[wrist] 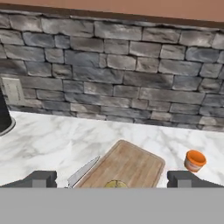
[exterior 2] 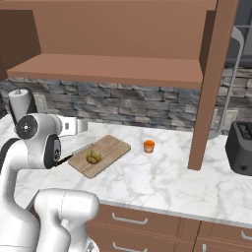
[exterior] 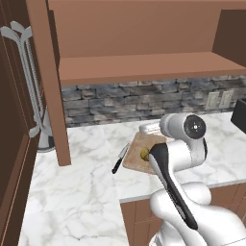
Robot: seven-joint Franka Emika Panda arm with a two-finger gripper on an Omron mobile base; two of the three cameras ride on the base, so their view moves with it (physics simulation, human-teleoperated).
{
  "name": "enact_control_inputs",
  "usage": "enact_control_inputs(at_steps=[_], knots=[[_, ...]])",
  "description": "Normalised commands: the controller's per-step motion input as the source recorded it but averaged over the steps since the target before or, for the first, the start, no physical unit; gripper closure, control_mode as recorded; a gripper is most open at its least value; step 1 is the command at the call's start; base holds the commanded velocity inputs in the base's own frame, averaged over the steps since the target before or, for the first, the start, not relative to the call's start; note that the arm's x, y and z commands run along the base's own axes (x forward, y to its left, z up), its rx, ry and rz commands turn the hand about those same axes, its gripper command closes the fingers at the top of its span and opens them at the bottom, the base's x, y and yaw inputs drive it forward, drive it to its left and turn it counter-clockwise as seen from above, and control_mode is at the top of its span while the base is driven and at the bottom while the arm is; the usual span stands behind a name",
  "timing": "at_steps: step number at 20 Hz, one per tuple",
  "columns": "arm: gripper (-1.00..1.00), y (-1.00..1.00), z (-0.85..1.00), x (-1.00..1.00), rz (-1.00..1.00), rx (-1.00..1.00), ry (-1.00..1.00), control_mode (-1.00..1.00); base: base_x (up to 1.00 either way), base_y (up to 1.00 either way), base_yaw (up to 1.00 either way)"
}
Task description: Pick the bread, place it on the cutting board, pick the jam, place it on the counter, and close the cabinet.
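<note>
The bread point(exterior 2: 93, 157) lies on the cutting board point(exterior 2: 109, 148), which rests on the counter point(exterior 2: 162, 177). To the board's right stands the jam point(exterior 2: 148, 145), upright on the marble. The cabinet point(exterior 2: 113, 69) above has both doors point(exterior 2: 212, 83) swung out, edge-on. In the hand view my gripper point(wrist: 113, 179) is open and holds nothing. It hovers over the cutting board point(wrist: 131, 164), with the bread point(wrist: 115, 184) just peeking at the bottom and the jam point(wrist: 194, 160) off to the right. From the left, the bread point(exterior: 144, 153) and cutting board point(exterior: 134, 153) sit half behind my arm.
A black-handled knife point(exterior 2: 74, 153) lies along the board's left edge. A black toaster point(exterior 2: 241, 147) stands at the far right and a paper-towel roll point(exterior 2: 19, 106) at the back left. The open doors jut over the counter. A stone wall point(wrist: 113, 74) backs it.
</note>
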Motion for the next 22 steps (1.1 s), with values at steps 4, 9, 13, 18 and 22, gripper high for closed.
enact_control_inputs(at_steps=[4, 9, 13, 18, 22], knots=[[-1.00, -0.06, 0.01, -0.39, 0.00, 0.00, -0.18, -1.00, 0.00, 0.00, 0.00], [-1.00, -0.04, 0.00, -0.39, 0.00, 0.00, -0.17, -1.00, 0.00, 0.00, 0.00], [-1.00, -0.08, 0.00, -0.37, 0.00, 0.00, -0.19, -1.00, 0.00, 0.00, 0.00], [-1.00, -0.12, 0.00, -0.34, 0.00, 0.00, -0.22, -1.00, 0.00, 0.00, 0.00], [-1.00, -0.19, 0.00, -0.43, 0.00, 0.00, -0.26, -1.00, 0.00, 0.00, 0.00]])
